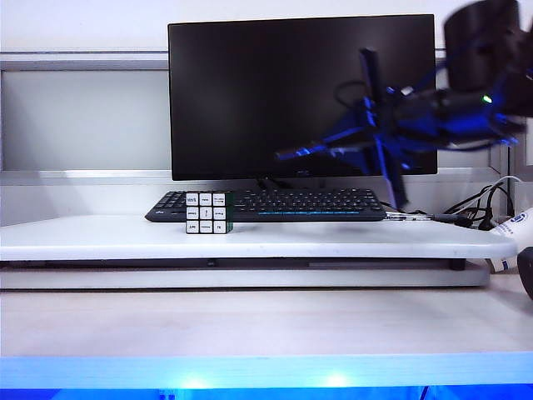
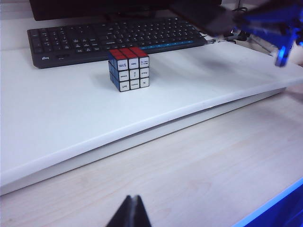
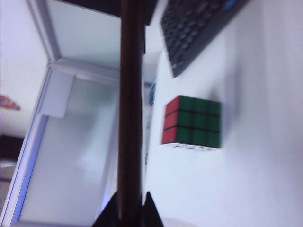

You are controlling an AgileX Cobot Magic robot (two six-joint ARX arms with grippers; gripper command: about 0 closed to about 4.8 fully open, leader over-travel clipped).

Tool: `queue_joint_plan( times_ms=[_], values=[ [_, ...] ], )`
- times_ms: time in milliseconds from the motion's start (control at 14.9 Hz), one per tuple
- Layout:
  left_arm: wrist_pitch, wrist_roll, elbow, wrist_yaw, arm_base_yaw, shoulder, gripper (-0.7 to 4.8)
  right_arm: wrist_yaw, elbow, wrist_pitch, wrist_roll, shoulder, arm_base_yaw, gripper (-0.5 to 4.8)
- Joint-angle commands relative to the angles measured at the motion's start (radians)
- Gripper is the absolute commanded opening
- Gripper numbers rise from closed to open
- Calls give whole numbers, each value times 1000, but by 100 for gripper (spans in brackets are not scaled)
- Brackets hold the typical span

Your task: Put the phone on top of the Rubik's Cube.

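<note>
Right wrist view: right gripper [image 3: 129, 208] clamped on the phone [image 3: 130, 104], seen edge-on, airborne and well apart from the Rubik's Cube [image 3: 193, 121]. Exterior view: cube [image 1: 208, 212] on the raised white surface [image 1: 333, 242] before the keyboard [image 1: 275, 204], top bare. Left gripper [image 2: 130, 213] closed, empty, low and near. Pickup done; carry and placement remaining.

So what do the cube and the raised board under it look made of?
Rubik's Cube: likely hard plastic, black frame with glossy red, green and white printed tiles. Raised board: smooth matte white, probably laminate or painted wood; can't tell which. Right gripper holds the phone edge-on.
</note>
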Motion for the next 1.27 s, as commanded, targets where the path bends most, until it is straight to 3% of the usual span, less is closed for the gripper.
queue_joint_plan(
  times_ms=[67,669,1271],
  values=[
    [-14,3,-2,11,1,0,-6,1,74,-62,-50,-6,36,-9],
    [-10,8,-3,-56,2,0,-6,30,277,-152,-48,124,132,-9],
    [-10,34,-3,-60,2,0,-6,40,328,-161,-26,207,172,-9]
  ],
)
